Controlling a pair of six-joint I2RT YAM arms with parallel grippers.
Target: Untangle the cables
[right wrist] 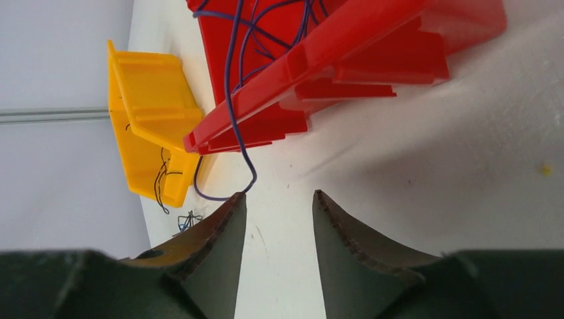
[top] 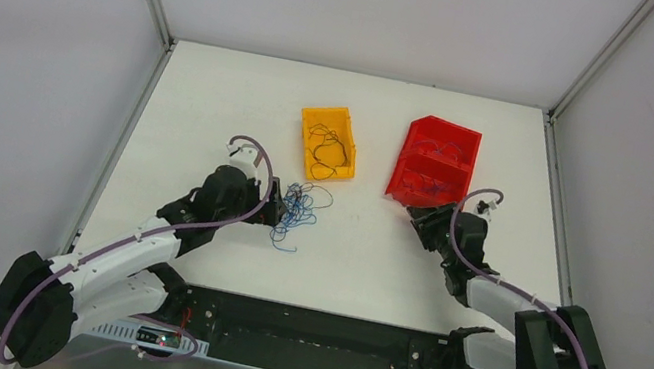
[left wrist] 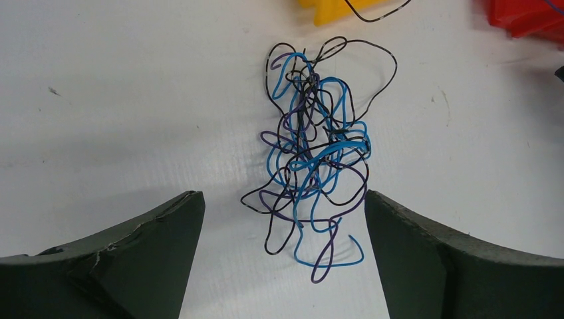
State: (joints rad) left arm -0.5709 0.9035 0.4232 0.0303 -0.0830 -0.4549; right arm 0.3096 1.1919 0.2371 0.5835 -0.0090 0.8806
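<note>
The tangled cables (left wrist: 312, 153), thin blue, black and purple wires, lie in a loose clump on the white table. In the top view the clump (top: 298, 208) sits just below the yellow bin. My left gripper (left wrist: 282, 196) is open and empty, its fingers wide on either side of the clump's near end, above the table. It shows in the top view (top: 272, 207) just left of the clump. My right gripper (right wrist: 279, 194) is open and empty at the red bin's near corner (top: 420, 211). A purple wire (right wrist: 229, 100) hangs over the red bin's rim down to my right gripper's fingertip.
The yellow bin (top: 314, 119) holds black wires. The red bin (top: 459, 130) holds purple and blue wires and shows tilted in the right wrist view (right wrist: 372, 40). The yellow bin (right wrist: 153, 113) lies beyond it. Grey walls enclose the table.
</note>
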